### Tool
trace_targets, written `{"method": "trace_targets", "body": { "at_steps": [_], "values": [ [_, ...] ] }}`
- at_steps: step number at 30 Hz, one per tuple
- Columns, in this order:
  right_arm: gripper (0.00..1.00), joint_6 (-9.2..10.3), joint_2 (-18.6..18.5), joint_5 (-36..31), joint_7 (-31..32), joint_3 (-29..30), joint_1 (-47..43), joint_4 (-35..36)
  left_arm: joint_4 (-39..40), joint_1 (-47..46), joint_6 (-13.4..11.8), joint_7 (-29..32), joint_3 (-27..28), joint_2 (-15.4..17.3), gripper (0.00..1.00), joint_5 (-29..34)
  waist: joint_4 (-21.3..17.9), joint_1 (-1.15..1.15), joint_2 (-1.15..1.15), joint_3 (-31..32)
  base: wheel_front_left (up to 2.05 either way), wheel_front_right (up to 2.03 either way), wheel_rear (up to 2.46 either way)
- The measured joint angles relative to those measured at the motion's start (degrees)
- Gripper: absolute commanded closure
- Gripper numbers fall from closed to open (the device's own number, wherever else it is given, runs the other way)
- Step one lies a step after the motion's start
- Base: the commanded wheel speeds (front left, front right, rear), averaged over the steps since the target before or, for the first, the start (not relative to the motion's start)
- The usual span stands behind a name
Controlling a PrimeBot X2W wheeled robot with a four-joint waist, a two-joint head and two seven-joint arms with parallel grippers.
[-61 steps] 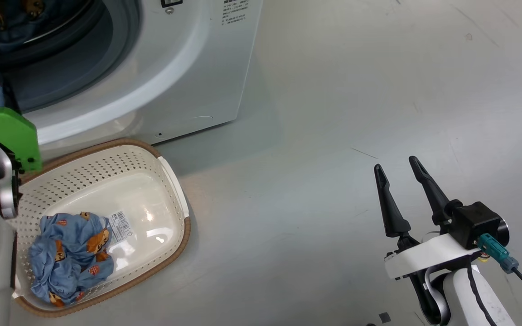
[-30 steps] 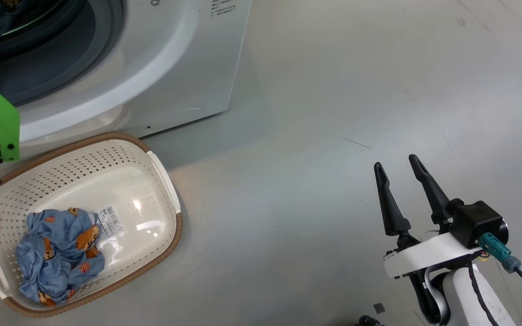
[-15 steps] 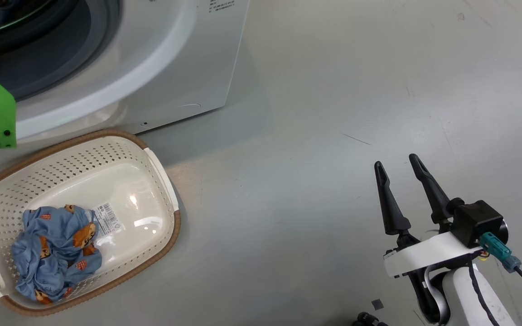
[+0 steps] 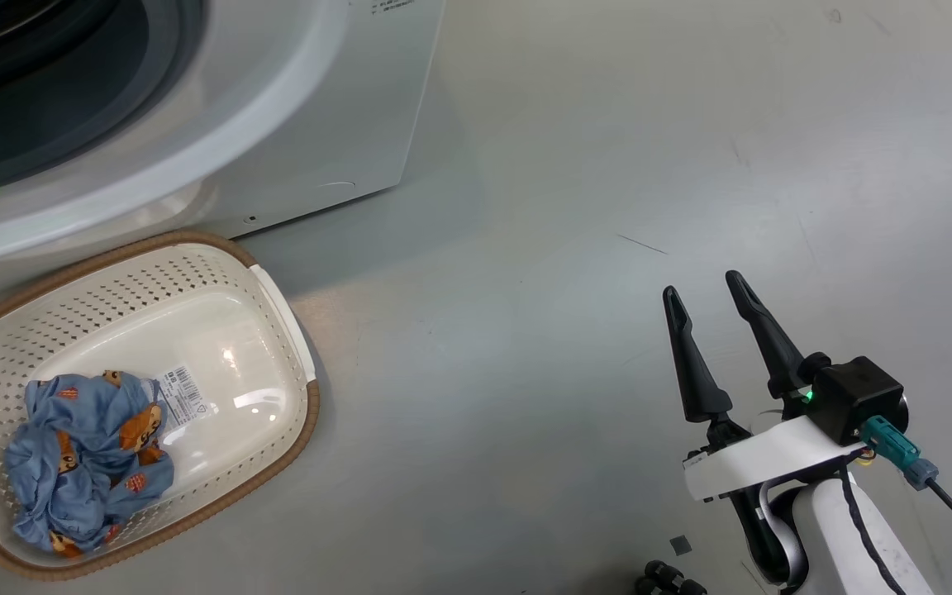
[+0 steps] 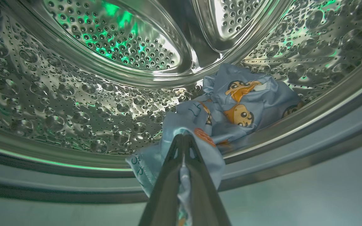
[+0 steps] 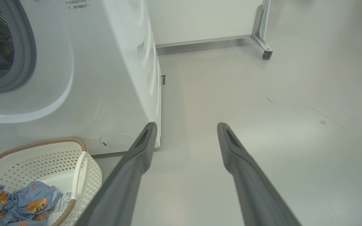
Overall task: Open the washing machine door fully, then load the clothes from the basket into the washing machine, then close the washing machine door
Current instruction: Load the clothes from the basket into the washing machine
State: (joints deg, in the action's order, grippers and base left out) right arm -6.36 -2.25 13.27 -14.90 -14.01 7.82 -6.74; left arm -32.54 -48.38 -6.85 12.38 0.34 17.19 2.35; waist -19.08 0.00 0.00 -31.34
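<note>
- Closure is just finishing: the left pincer (image 5: 183,136) is clamping a fold of the clothes (image 5: 240,106) inside the washing machine (image 4: 319,107), not yet releasing it.
- The right pincer (image 4: 702,283) is idling beside the washing machine, spread wide, empty.
- The basket (image 4: 195,264) in front is holding more clothes, so loading is continuing.

Right gripper (image 6: 186,126) gapes beside washing machine (image 6: 105,78).
</note>
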Motion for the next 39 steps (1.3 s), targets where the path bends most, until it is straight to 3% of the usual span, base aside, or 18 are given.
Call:
{"method": "trace_targets", "body": {
  "at_steps": [12, 21, 32, 39],
  "values": [
    [0.00, 0.00, 0.00, 1.38, 0.00, -2.61, 0.00, -0.01, -0.94, -3.16, 0.00, -3.27, 1.49, 1.93, 1.00, 0.60, -3.67, 0.00, 0.00, -1.62, 0.00, 0.00, 0.00],
    [0.00, 0.00, 0.05, 1.92, 0.00, -3.98, -0.10, 0.19, -0.65, -8.50, 0.01, -5.77, 2.86, 5.83, 1.00, 1.31, -6.99, 0.00, 0.00, -3.48, 0.00, 0.00, 0.00],
    [0.00, 0.96, 0.23, 2.37, 0.00, -4.19, -0.53, 0.97, -2.25, -13.86, 1.89, -10.73, 4.47, 6.67, 1.00, -2.08, -9.95, 0.00, 0.00, -6.69, 0.02, 0.02, 0.02],
    [0.00, 1.24, 0.31, 2.37, 0.00, -4.48, -1.66, 1.20, -7.92, -14.18, 3.07, -10.13, 4.56, 7.73, 1.00, -2.77, -10.04, 0.00, 0.00, -6.59, 0.39, 0.39, 0.39]
  ]
}}
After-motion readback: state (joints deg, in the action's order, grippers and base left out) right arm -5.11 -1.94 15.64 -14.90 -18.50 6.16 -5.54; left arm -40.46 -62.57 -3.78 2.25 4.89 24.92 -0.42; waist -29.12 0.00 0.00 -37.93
